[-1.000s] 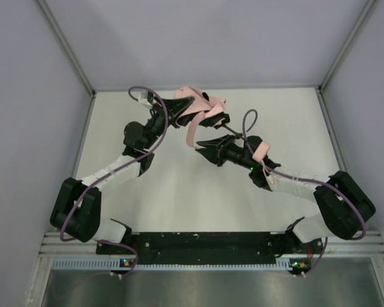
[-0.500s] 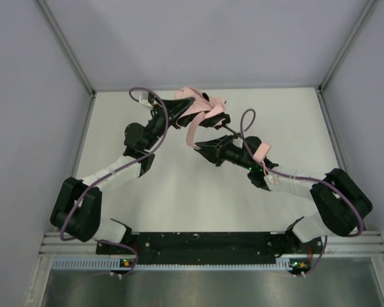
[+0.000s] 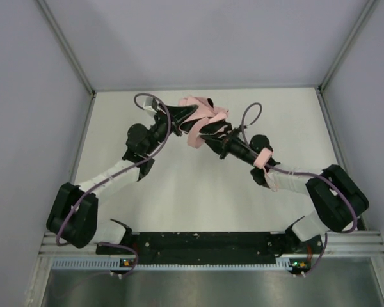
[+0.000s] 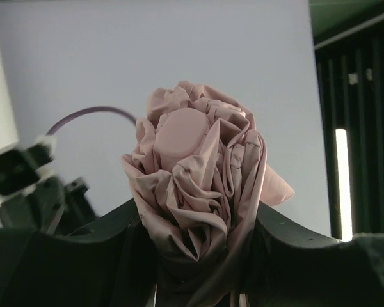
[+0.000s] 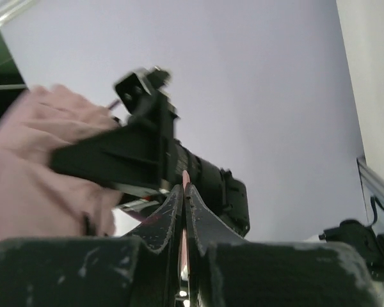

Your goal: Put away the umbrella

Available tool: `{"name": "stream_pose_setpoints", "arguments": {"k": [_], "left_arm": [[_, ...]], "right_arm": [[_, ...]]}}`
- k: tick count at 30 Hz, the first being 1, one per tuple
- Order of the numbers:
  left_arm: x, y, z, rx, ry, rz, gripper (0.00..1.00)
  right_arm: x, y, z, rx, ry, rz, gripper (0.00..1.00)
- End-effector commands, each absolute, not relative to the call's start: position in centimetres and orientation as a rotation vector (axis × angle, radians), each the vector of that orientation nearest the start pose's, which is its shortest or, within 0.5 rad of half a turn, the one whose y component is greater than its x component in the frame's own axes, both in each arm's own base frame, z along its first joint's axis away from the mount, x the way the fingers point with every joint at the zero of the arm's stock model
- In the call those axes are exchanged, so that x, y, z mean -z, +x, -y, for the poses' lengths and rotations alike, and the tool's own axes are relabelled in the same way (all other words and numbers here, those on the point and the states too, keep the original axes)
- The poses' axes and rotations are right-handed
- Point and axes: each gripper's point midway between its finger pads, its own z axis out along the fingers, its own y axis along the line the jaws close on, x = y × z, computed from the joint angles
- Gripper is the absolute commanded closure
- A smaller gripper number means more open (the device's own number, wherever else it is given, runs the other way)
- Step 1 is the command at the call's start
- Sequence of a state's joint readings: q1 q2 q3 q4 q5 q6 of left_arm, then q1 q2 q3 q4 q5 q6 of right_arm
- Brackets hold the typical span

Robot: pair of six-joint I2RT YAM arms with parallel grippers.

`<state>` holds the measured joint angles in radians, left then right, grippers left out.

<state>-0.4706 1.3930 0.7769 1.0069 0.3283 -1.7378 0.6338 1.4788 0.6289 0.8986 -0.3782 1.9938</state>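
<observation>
Brings the right gripper [image 3: 209, 135] up and slightly right, from just below the umbrella [image 3: 201, 114] to right against it. Closes its jaws fully, with a thin pink sliver between them. Shifts the pink bundle slightly right and draws it tighter.

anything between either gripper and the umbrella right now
Nothing visible. The umbrella sits bunched directly in the left gripper, fabric against both fingers, and the right gripper is shut on what looks like a thin pink strip of it.
</observation>
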Motion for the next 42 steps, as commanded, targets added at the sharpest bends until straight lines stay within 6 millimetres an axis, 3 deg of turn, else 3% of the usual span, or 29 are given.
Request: {"name": "stream_pose_setpoints", "arguments": {"k": [1,5,8,10,15,23,26,30,36,39,42], "left_arm": [[-37.6,29.8,26.9,1.948,-0.596,-1.566,1.00],[-33.1,29.2,26.1,1.832,-0.697,-1.705,1.00],[-30.0,28.3,26.5,1.842,-0.731,-1.804,1.00],[-28.1,27.9,26.7,1.821,-0.740,-1.868,1.00],[-23.4,27.2,26.9,1.681,-0.731,-2.076,1.00],[-13.5,26.2,24.4,1.332,-0.952,-2.314,1.00],[-11.0,26.0,23.4,1.251,-1.031,-2.324,1.00],[-9.0,26.7,22.3,1.141,-1.091,-2.318,1.00],[-6.8,28.1,22.9,1.094,-1.183,-2.344,1.00],[-8.4,29.1,24.3,1.241,-1.029,-2.270,1.00],[-12.4,29.3,25.7,1.454,-0.860,-2.157,1.00]], "right_arm": [[-28.5,31.4,-29.2,-2.170,0.784,-1.617,1.00],[-30.0,32.8,-27.5,-2.190,0.607,-1.495,1.00],[-29.2,33.8,-28.1,-2.214,0.559,-1.502,1.00],[-29.9,33.5,-28.8,-2.259,0.463,-1.492,1.00],[-29.1,33.2,-28.6,-2.216,0.359,-1.520,1.00],[-26.3,32.1,-27.1,-2.103,0.310,-1.495,1.00],[-26.1,31.7,-27.5,-2.090,0.267,-1.507,1.00],[-27.0,30.7,-27.8,-2.106,0.197,-1.502,1.00],[-23.9,28.6,-29.7,-2.126,0.162,-1.618,1.00],[-22.1,28.5,-28.4,-2.069,0.210,-1.681,1.00],[-19.8,28.0,-27.3,-1.943,0.268,-1.878,1.00]]}}
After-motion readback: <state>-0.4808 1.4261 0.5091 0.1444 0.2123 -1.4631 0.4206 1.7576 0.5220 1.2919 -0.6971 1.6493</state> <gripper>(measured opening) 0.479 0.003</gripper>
